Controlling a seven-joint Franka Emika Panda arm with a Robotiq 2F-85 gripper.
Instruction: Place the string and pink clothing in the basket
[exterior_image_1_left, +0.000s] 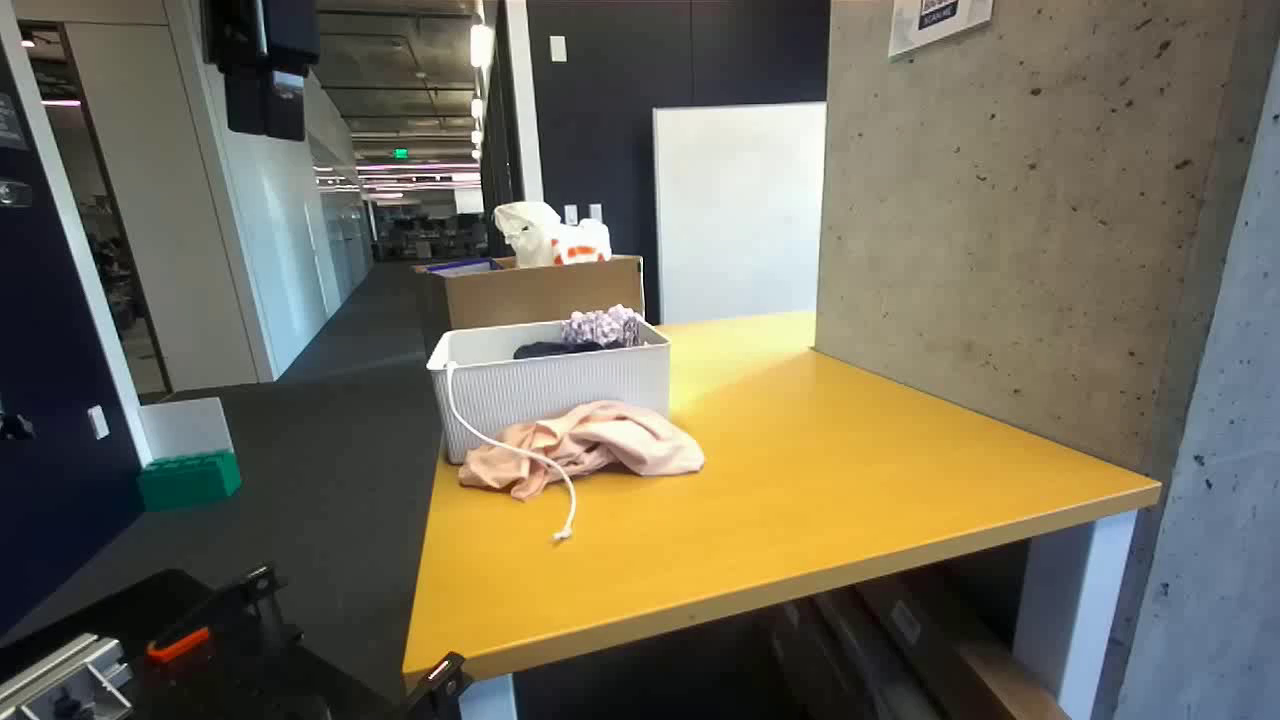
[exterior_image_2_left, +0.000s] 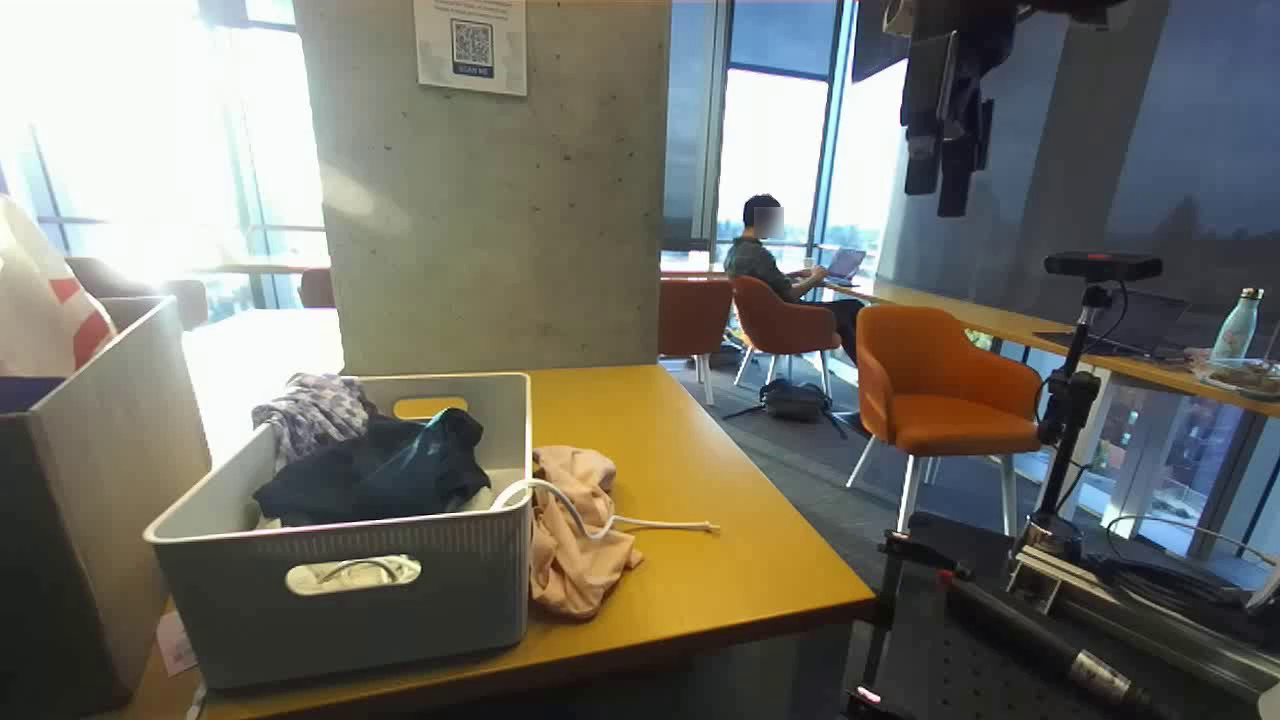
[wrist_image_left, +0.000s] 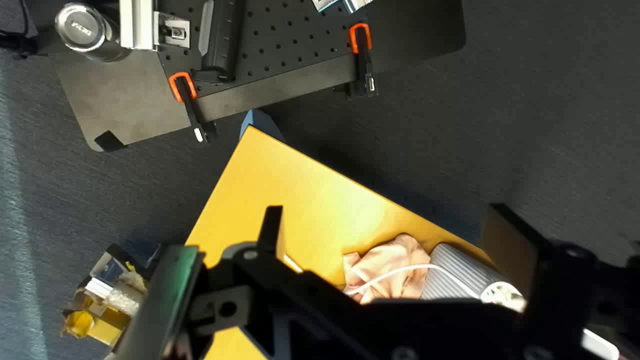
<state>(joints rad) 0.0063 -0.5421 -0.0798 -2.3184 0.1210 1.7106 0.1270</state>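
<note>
The pink clothing (exterior_image_1_left: 640, 437) lies crumpled on the yellow table against the basket's side; it also shows in an exterior view (exterior_image_2_left: 572, 565) and the wrist view (wrist_image_left: 392, 257). The white string (exterior_image_1_left: 530, 455) hangs over the basket rim, crosses the clothing and ends on the table; it also shows in an exterior view (exterior_image_2_left: 660, 523). The light grey ribbed basket (exterior_image_1_left: 570, 385) holds dark cloth (exterior_image_2_left: 385, 470) and a lilac patterned cloth (exterior_image_2_left: 315, 410). My gripper (wrist_image_left: 385, 212) is open and empty, high above the scene; it also shows in both exterior views (exterior_image_1_left: 265, 115) (exterior_image_2_left: 938, 185).
A cardboard box (exterior_image_1_left: 545, 292) with plastic bags stands beside the basket. A concrete pillar (exterior_image_1_left: 1020, 220) rises at the edge of the yellow table (exterior_image_1_left: 830, 460). A black platform (wrist_image_left: 280, 40) with clamps is close to a table corner. A camera stand (exterior_image_2_left: 1070, 440) rises from it.
</note>
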